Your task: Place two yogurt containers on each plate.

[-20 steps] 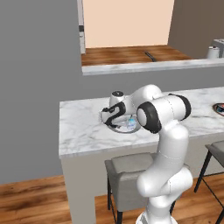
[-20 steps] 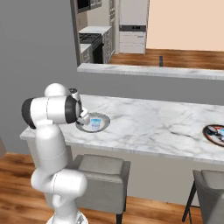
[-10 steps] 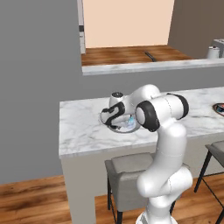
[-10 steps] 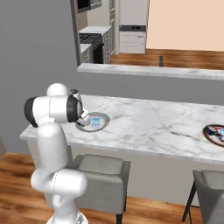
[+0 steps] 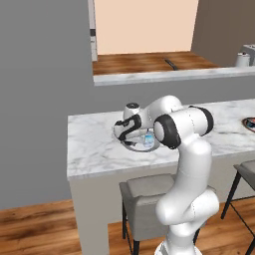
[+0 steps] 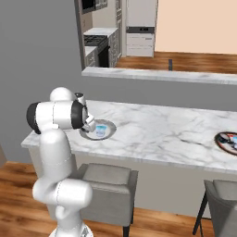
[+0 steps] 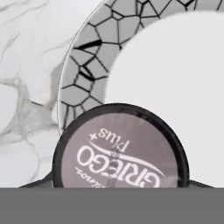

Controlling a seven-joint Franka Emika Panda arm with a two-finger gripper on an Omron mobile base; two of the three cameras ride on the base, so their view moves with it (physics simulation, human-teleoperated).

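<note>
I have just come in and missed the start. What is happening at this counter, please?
A white robot arm reaches over the marble counter and holds its pincer low over the pale silver-grey plate with a cracked-pattern rim. Right below the pincer, a dark round yogurt cup with a pale lid is on that plate. A light blue and white yogurt cup already stands there. The plate with a dark reddish-brown rim lies far along the counter.

A dark yogurt cup [image 7: 121, 148] and a blue one [image 5: 148, 140] sit on the silver-grey plate [image 7: 83, 65].
</note>
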